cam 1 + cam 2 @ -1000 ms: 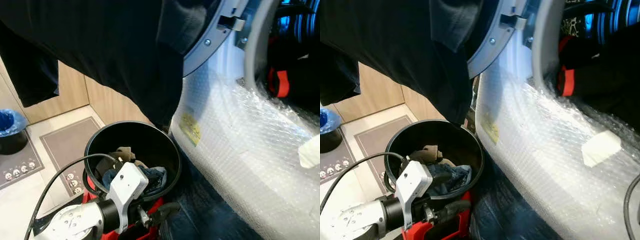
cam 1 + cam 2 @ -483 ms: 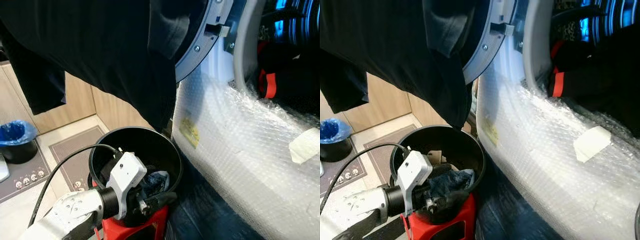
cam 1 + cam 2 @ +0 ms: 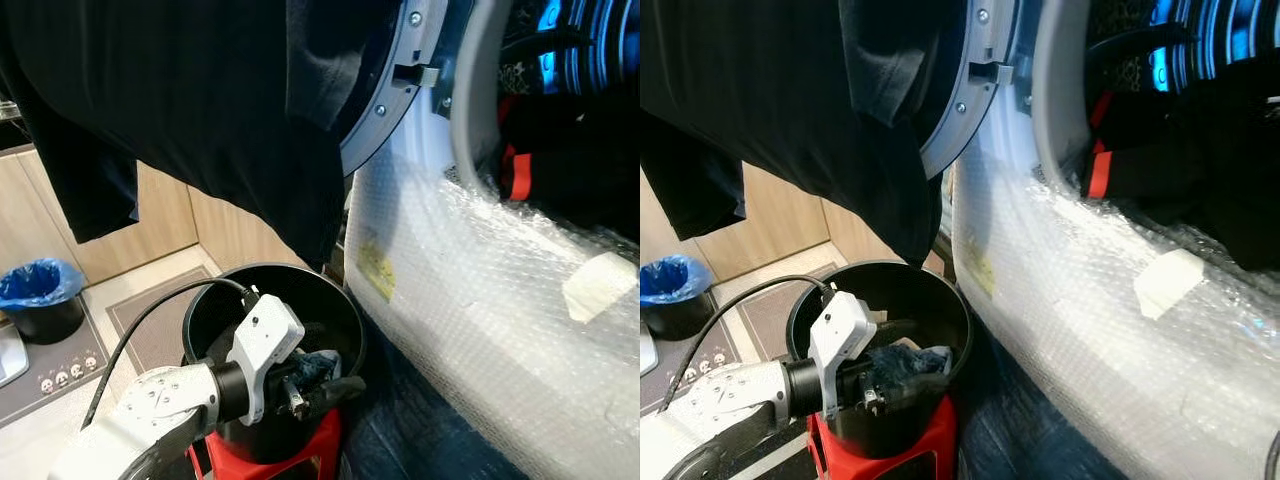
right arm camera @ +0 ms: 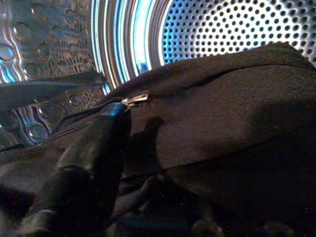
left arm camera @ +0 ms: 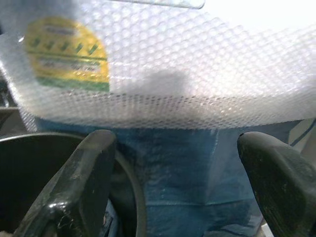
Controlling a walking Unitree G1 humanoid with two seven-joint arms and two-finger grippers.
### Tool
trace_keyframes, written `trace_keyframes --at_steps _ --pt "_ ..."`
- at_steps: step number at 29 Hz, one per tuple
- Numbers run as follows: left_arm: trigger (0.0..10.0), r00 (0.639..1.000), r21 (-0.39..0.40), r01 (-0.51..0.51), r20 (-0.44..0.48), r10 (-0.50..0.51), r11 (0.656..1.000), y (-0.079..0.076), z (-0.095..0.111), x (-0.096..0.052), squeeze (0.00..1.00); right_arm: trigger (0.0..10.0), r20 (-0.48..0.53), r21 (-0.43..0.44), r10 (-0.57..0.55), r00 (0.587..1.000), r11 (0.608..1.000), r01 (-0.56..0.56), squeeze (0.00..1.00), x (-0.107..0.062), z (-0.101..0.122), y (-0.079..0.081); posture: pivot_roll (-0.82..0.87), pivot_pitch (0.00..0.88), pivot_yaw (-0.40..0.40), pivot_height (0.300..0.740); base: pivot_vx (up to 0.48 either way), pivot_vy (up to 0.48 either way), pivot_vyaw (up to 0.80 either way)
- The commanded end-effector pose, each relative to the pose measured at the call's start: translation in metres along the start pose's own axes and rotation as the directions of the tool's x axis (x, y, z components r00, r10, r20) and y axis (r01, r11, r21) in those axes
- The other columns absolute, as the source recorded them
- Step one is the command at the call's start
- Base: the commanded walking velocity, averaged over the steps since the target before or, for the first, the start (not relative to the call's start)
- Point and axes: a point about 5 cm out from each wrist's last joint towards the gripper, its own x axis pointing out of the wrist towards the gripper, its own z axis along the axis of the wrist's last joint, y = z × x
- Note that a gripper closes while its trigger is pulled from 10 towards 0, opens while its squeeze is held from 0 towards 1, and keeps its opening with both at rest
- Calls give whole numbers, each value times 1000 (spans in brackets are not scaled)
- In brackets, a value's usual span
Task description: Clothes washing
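At the bottom left of the head view, the white left arm reaches toward the round black plastic bucket (image 3: 270, 300), which stands on a red plastic stool (image 3: 315, 445). The left gripper (image 3: 325, 388) sits at the bucket's near rim with its two black fingers (image 5: 81, 185) spread wide apart, empty, as the left wrist view shows them either side of a blue surface. Inside the bucket lies crumpled blue clothing (image 3: 902, 362), just beside the fingertips. A black cable (image 3: 160, 312) loops from the arm over the rim.

To the right of the bucket, lower centre to right of the frame, rises the white washing-machine front wrapped in clear bubble wrap (image 3: 480, 290), bearing a yellow sticker (image 3: 377, 268) and a strip of pale tape (image 3: 598, 285). Left of centre on the tiled floor lies a grey mat (image 3: 150, 320), and at the far left stands a small black bin with a blue liner (image 3: 40, 300) against light wooden cabinet fronts (image 3: 165, 215).

Across the upper left hangs a large black garment (image 3: 200, 100), draped over the open grey round door (image 3: 385, 110). At the upper right, inside the drum opening, lies dark clothing with a red strap (image 3: 515, 170). In the right wrist view, the right gripper (image 4: 94, 163) is within the perforated steel drum (image 4: 237, 24), one black finger resting against a dark zippered garment (image 4: 222, 113); whether it is open or closed cannot be told.
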Motion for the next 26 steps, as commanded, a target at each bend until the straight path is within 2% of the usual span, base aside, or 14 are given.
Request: trace_keyframes --at_steps 1,6,8,10,17,20,21,22,23,25,26 --pt "10000 1000 2 26 0 -26 1000 -2 -1 3 0 10000 64 -5 -29 998 1000 30 1000 -11 9 -1 -231 31 -65 740 0 0 0" --pt "10000 999 -2 43 6 -43 999 -3 -2 6 0 10000 140 26 -74 987 997 71 1000 -28 10 13 -247 29 -67 740 0 0 0" --pt "10000 999 -1 44 6 -44 999 -3 -2 7 0 10000 148 27 -84 985 996 81 1000 -30 10 14 -247 29 -67 740 0 0 0" --pt "10000 999 -3 51 9 -51 999 -3 -3 8 0 10000 157 34 -86 984 996 82 1000 -39 7 23 -255 22 -68 740 0 0 0" --pt "10000 999 -1 53 9 -53 999 -1 -4 10 0 10000 107 44 3 994 999 -8 1000 -45 -4 48 -257 16 -77 740 0 0 0" --pt "10000 999 0 48 10 -48 999 0 -4 9 0 10000 125 54 112 986 991 -120 1000 -44 2 66 -254 15 -84 740 0 0 0" --pt "10000 999 -3 44 7 -44 999 0 -4 9 0 10000 139 95 215 967 969 -229 804 -42 8 78 -255 17 -84 740 0 0 0" --pt "10000 999 -3 44 6 -44 999 0 -5 10 0 10000 142 107 236 961 962 -252 804 -42 9 81 -255 17 -84 740 0 0 0" --pt "10000 999 -5 44 7 -44 999 0 -5 10 0 10000 144 135 277 950 946 -296 0 -41 13 85 -254 18 -86 740 0 0 0" --pt "10000 999 -5 45 8 -45 999 0 -5 10 0 10000 141 181 336 931 916 -358 0 -38 20 89 -252 20 -88 740 0 0 0" --pt "10000 999 -6 44 8 -44 999 -1 -5 9 0 10000 156 192 405 901 882 -430 0 -33 32 93 -254 22 -88 740 0 0 0"
